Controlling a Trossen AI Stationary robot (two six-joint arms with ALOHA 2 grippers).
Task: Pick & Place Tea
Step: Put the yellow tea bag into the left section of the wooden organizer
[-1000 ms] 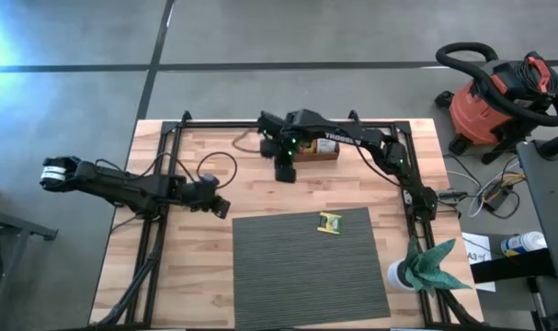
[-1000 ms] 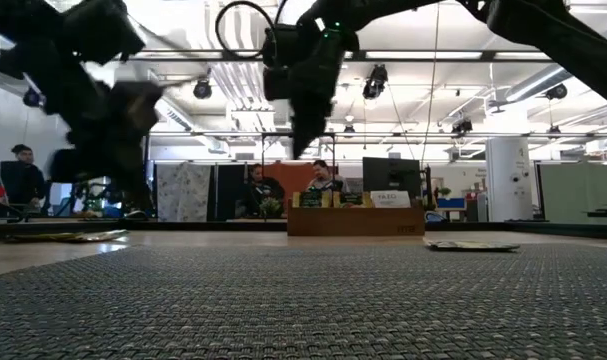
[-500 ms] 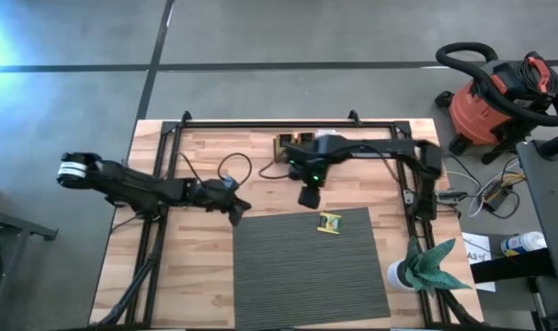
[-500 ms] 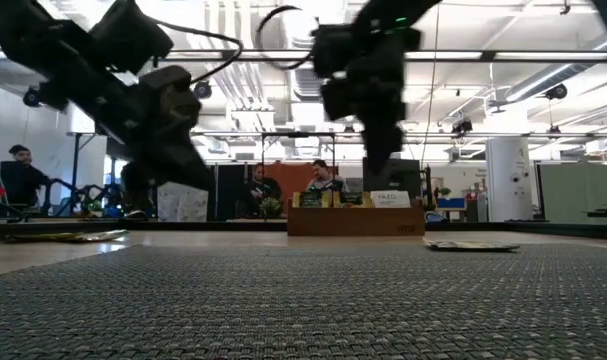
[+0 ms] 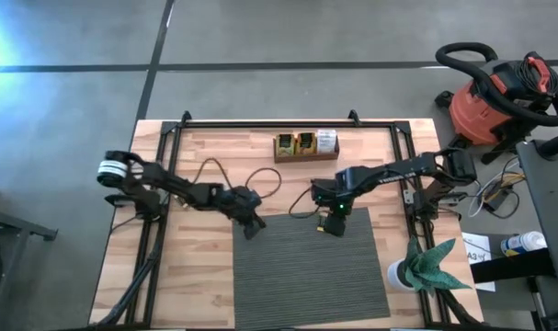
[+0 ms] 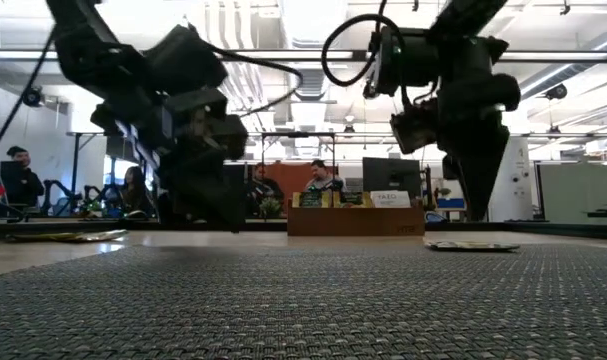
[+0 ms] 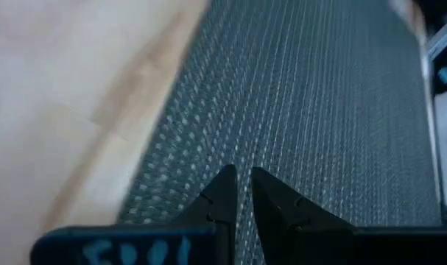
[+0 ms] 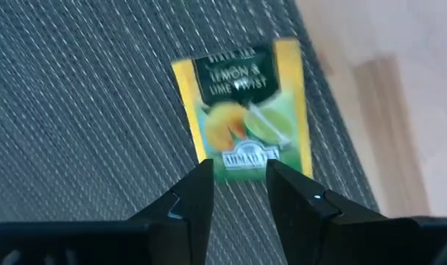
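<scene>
1 sachet [image 8: 241, 110] on mat [image 8: 76, 88] | label "LEMON & LIME TWIST", "AHMAD" | right gripper [image 8: 238, 180] parted, empty, above it

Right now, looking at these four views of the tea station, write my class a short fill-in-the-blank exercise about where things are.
1. The yellow tea sachet lies flat on the grey woven ____.
2. Its label reads "Lemon & ____ Twist".
3. The ____ gripper hovers directly over the sachet, fingers apart.
4. The wooden tray sits near the table's ____ edge, away from both arms.

Missing words: mat; Lime; right; far
</scene>
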